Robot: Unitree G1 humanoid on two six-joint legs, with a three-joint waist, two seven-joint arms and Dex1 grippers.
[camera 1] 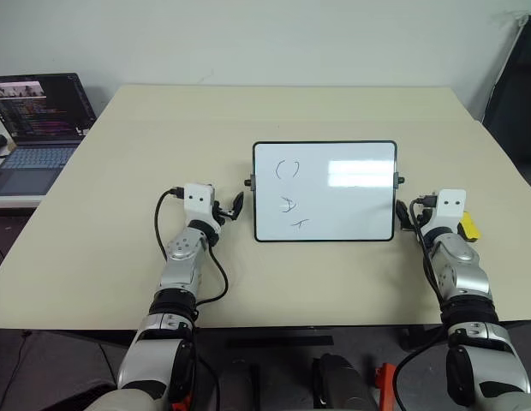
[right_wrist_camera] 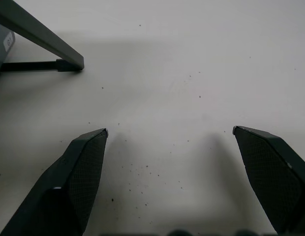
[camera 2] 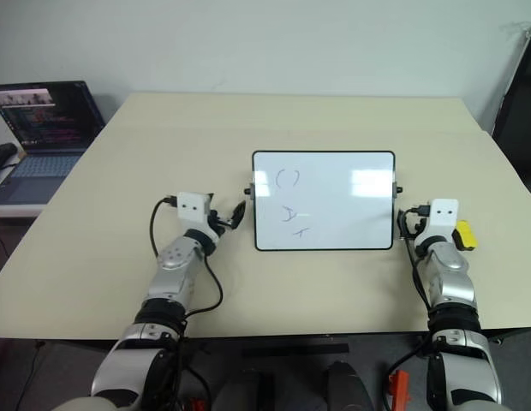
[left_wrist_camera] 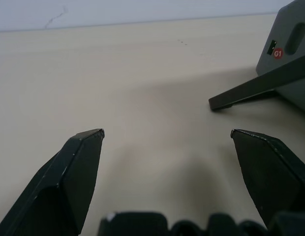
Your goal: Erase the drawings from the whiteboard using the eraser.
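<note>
Whiteboard [camera 1: 325, 192] stands mid-bench on the beige bench [camera 1: 120, 171], drawings [camera 1: 288, 197] — brackets, squiggle, cross — intact on its left half. Left gripper [camera 1: 230, 208] sits just beside the board's left edge, fingers spread, grasping nothing. Right gripper [right_wrist_camera: 169, 132] sits by the right edge, likewise released and empty. Eraser [camera 1: 468, 226] — yellow — lies on the bench just beside the right wrist. Laptop [camera 1: 36, 128] stands off the bench's left.
</note>
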